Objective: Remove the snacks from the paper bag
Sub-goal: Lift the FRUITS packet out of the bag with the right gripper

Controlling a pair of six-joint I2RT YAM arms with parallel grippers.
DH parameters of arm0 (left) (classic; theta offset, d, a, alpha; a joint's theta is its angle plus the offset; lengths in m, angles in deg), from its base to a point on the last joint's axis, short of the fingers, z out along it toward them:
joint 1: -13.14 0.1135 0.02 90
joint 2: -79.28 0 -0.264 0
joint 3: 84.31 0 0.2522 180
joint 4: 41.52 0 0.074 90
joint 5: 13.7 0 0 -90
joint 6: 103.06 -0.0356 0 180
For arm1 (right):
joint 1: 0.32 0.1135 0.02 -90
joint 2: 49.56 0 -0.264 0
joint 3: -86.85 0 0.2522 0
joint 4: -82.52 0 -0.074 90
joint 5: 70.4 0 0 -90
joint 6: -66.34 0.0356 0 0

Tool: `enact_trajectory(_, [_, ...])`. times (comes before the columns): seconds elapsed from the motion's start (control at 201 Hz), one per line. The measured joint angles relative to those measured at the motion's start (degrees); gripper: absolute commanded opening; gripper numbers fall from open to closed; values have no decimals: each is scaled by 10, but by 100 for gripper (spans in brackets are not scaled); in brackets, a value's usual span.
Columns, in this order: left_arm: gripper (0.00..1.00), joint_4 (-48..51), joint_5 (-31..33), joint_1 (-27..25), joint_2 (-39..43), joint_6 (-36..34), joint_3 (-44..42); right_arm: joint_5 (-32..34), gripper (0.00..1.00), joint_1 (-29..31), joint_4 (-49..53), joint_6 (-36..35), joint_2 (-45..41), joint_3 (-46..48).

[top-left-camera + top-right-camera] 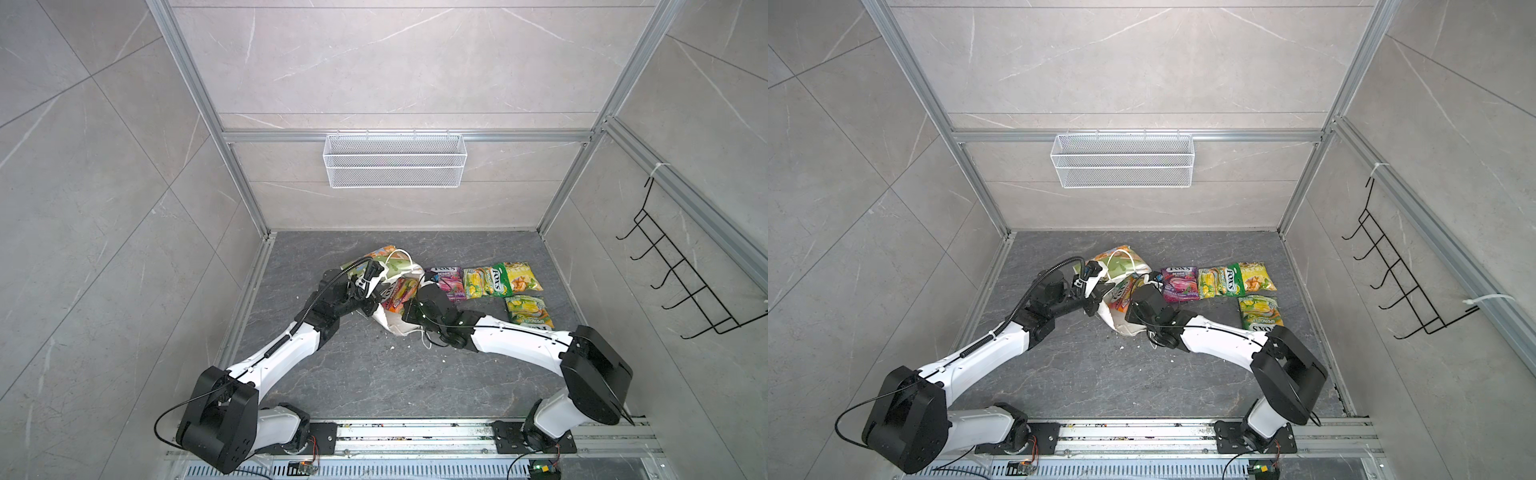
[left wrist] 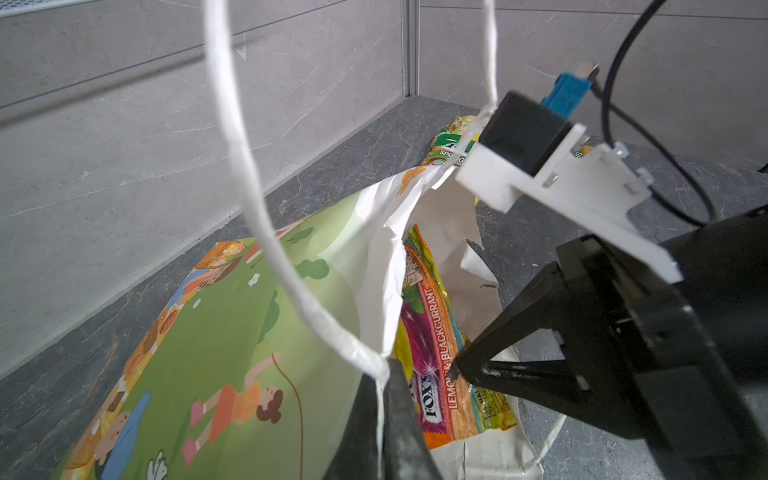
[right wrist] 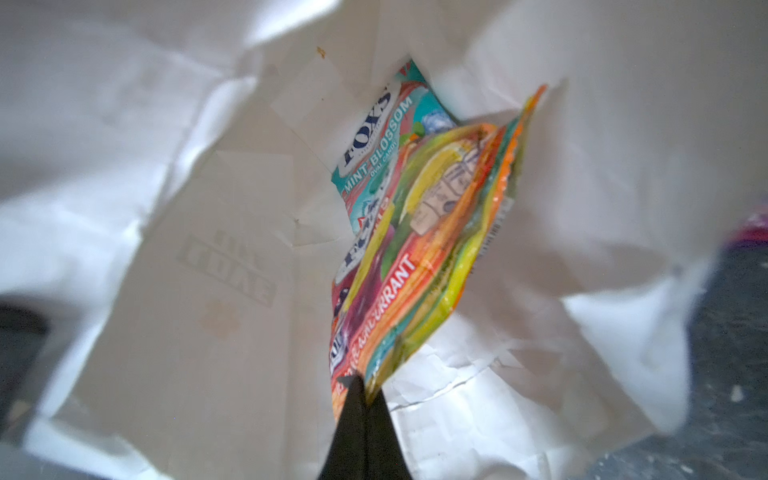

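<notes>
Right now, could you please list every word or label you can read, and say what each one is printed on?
"FOX'S LEMON & BLACKCURRANT": orange pouch in the paper bag mouth.
"FOX'S MINT BLOSSOM OVAL CANDY": teal pouch deeper inside.
"FOX'S BERRIES": purple pouch.
"FOX'S": yellow-green pouch.
"FOX'S SPRING TEA": green pouch.
"LOVE", mirrored: paper bag's inner wall.
Too small to read: yellow pouch.

Surface: your dark grey marbled tabletop [image 1: 374, 382] | paper bag [image 1: 376, 257] lies on its side | right of bag, 3 flat in a row: purple pouch [image 1: 448, 283], green-yellow pouch [image 1: 484, 283], yellow pouch [image 1: 524, 276] | 4th pouch [image 1: 528, 311] lies nearer the arm bases | white crumbs [image 1: 392, 347] near bag.
</notes>
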Motion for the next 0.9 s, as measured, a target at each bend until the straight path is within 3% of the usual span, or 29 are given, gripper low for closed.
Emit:
enact_trajectory(0.249, [0,0,1,0,-5,0,0,-17,0,0,61,-76,-84,0])
enact_trajectory(0.617, [0,-1,10,0,-18,0,2,-101,0,0,141,-174,-222,0])
enact_trajectory(0.772, [0,-1,16,0,-19,0,3,-96,0,0,172,-193,-293,10])
enact_trajectory(0.896, [0,-1,21,0,-19,0,5,-47,0,0,201,-194,-353,26])
